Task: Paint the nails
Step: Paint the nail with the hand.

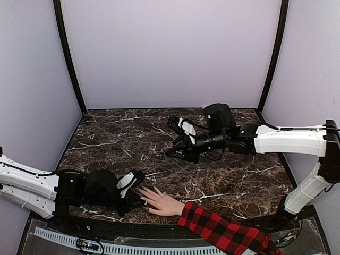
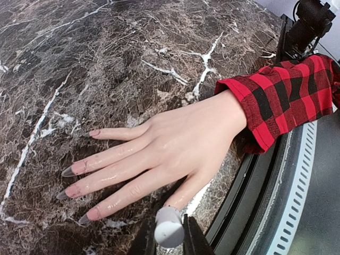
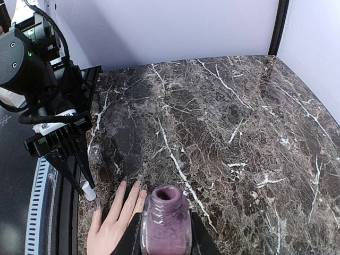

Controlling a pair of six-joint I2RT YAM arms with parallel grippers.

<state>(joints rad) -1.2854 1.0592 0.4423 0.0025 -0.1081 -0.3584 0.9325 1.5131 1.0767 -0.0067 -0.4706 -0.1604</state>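
Left wrist view is showing the hand [image 2: 175,151] lying palm down on the dark marble table [image 2: 133,48], its fingers spreading out toward the left of that view and its wrist disappearing into a red-and-black plaid sleeve [image 2: 284,93] at the table's near edge; the nails [image 2: 69,171] are sitting at the tips of those fingers, long and greyish toward their ends, with the thumb's nail lying a little apart from the others; the left gripper [image 2: 169,243] is pinching a small white cap [image 2: 169,226] between its two fingers, and the cap is hovering just beside the thumb side of the hand; any brush under the cap is hiding from view, so I cannot tell whether anything is touching a nail; in the right wrist view the right gripper [image 3: 167,241] is squeezing a purple bottle [image 3: 166,212] with its mouth standing uncapped and facing up, and the left gripper is pointing the white cap down just beside the fingertips; in the top view the right gripper is sitting over the middle of the table, well apart from the hand, while the left gripper is resting close to the fingertips.
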